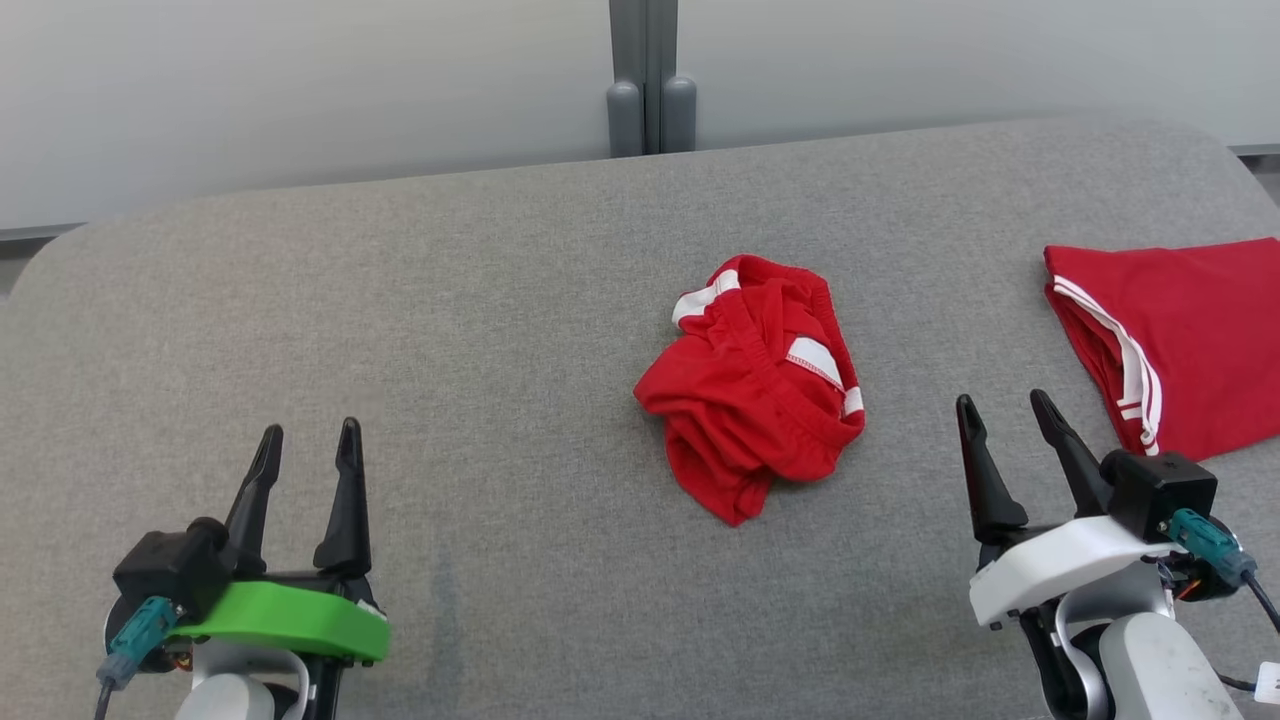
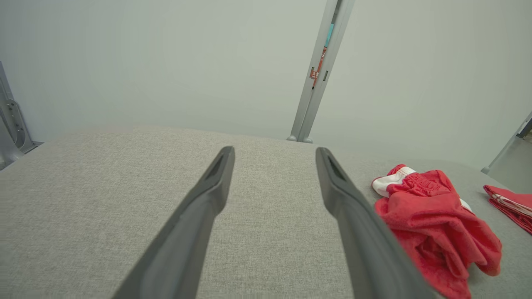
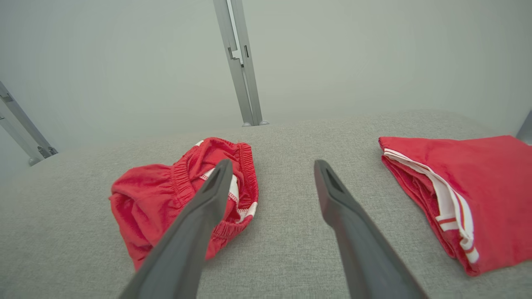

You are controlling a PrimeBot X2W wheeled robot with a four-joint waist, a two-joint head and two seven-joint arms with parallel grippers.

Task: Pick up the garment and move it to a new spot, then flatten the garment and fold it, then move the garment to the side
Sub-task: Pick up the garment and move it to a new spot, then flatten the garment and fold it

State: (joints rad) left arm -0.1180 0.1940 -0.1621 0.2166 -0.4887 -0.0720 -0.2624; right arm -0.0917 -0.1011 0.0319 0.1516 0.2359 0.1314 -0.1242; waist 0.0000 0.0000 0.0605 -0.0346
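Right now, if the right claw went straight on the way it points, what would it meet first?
Probably the pale back wall: the right claw aims between the crumpled red garment and the folded red garment. Depth unclear.

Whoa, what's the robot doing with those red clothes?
Nothing is being held yet. The robot's left claw and right claw are both open and empty, at the near side of the grey padded table. A crumpled red garment lies in the middle, untouched, waiting to be picked up. Another red garment, the folded one, sits at the robot's right.

Two red garments (image 1: 750,400) (image 1: 1190,340), two pincers (image 1: 310,430) (image 1: 1002,400), one table (image 1: 480,300).
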